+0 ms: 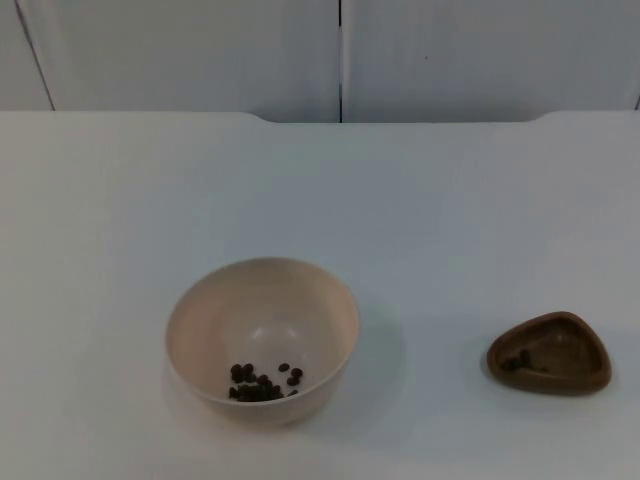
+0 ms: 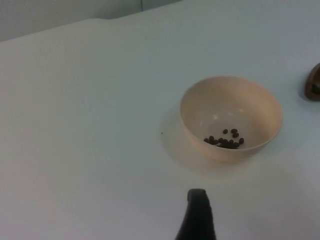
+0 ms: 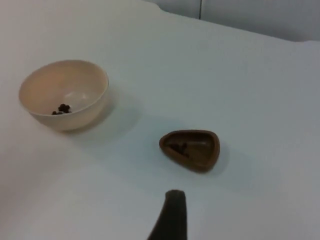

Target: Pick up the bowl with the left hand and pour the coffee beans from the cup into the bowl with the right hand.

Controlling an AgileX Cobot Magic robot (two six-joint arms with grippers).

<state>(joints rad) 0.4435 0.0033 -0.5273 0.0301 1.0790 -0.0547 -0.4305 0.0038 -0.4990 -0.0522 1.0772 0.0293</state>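
Your left gripper (image 2: pixel 198 215) hangs short of the cream bowl (image 2: pixel 231 118), which sits on the table (image 1: pixel 420 220) with coffee beans (image 1: pixel 262 383) already inside, while your right gripper (image 3: pixel 170 216) waits just short of the brown cup (image 3: pixel 192 149); neither holds anything, and I cannot tell how far either is spread.

Open table (image 1: pixel 320 190) all round — bowl (image 1: pixel 262 340) and cup (image 1: pixel 550 352) well apart, gap apparently passable

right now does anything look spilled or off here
Nothing spilled. The bowl stands upright on the table with coffee beans inside; the brown cup stands apart, a few beans left in it.
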